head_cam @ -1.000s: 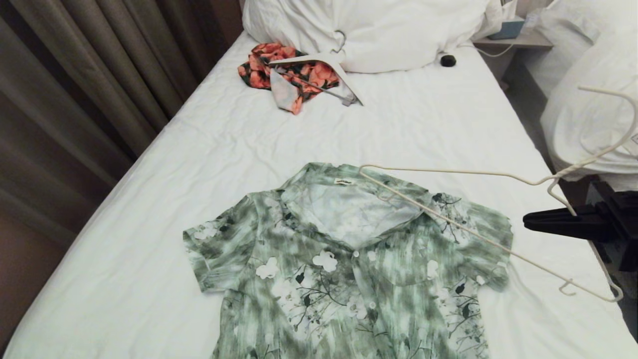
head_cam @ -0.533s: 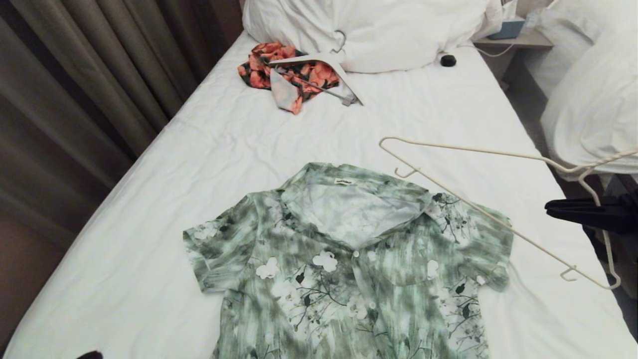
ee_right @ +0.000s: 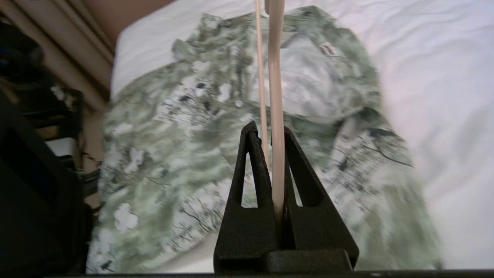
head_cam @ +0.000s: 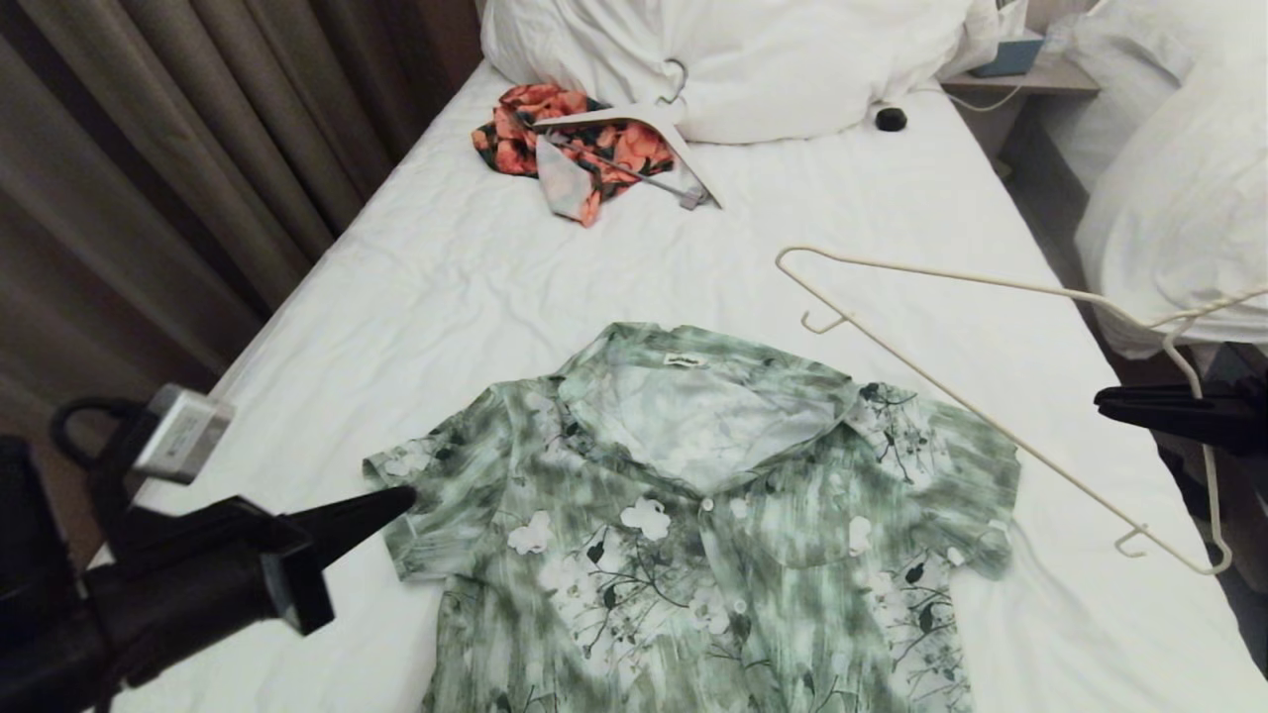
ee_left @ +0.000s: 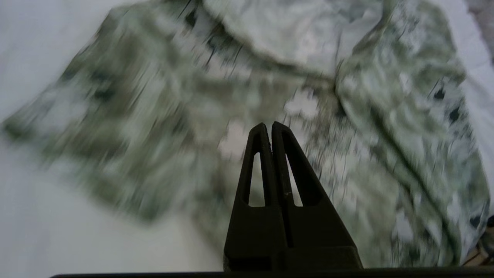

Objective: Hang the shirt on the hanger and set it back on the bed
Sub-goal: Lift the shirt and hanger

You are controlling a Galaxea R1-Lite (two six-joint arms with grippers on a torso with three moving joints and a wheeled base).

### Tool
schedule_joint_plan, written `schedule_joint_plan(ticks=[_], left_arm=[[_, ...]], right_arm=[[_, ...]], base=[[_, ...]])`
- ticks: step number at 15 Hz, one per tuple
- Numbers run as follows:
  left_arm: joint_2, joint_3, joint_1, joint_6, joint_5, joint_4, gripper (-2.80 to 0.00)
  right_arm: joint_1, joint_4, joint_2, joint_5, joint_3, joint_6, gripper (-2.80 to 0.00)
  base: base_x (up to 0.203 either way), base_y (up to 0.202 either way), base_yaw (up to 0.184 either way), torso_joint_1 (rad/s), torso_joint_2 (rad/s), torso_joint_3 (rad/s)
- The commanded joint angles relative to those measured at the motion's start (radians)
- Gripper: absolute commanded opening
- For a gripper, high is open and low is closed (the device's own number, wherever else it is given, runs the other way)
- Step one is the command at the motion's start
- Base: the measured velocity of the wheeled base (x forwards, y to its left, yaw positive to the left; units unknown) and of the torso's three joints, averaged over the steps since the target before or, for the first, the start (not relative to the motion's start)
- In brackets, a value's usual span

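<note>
Left gripper (head_cam: pixel 406 495) newly beside shirt (head_cam: pixel 693 515)

Curtains (head_cam: pixel 168 149): brown, pleated, hung left of the nightstand.
Nightstand (head_cam: pixel 1020 79): pale-topped.
Second bed (head_cam: pixel 1179 188): heaped white duvet, just right of the nightstand.

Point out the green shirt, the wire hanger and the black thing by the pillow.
shirt (head_cam: pixel 693 515), head view, on its buttoned front.
wire hanger (head_cam: pixel 951 401), head view, on its long bar.
small black thing (head_cam: pixel 891 120), head view, on its middle.
</note>
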Motion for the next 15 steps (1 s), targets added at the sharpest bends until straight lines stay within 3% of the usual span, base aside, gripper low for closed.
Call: schedule_joint_plan(ticks=[1, 5, 6, 7, 10, 15], left_arm=[[0.248, -0.08, -0.05, -0.022, -0.005, -0.071, -2.8], [0.484, -0.19, -0.117, -0.081, 0.041, -0.227, -2.8], [0.523, -0.213, -0.136, -0.087, 0.067, -0.244, -1.87], [0.55, -0.249, -0.159, -0.091, 0.095, -0.252, 0.0], [0.626, -0.357, -0.208, -0.101, 0.171, -0.25, 0.0], [0.744, -0.47, -0.202, -0.099, 0.197, -0.236, 0.0]], right_arm=[[0.031, 0.002, 0.007, 0.007, -0.011, 0.007, -2.8], [0.063, 0.004, 0.016, -0.022, -0.038, 0.026, -2.8], [0.063, 0.004, 0.021, -0.022, -0.041, 0.027, -2.8], [0.064, 0.006, 0.027, -0.022, -0.041, 0.027, -2.8], [0.084, 0.007, 0.043, -0.04, -0.026, 0.027, -2.8], [0.093, 0.005, 0.051, -0.049, -0.024, 0.027, -2.8]], base=[[0.0, 0.0, 0.0, 0.0, 0.0, 0.0], [0.0, 0.0, 0.0, 0.0, 0.0, 0.0], [0.0, 0.0, 0.0, 0.0, 0.0, 0.0], [0.0, 0.0, 0.0, 0.0, 0.0, 0.0], [0.0, 0.0, 0.0, 0.0, 0.0, 0.0], [0.0, 0.0, 0.0, 0.0, 0.0, 0.0]])
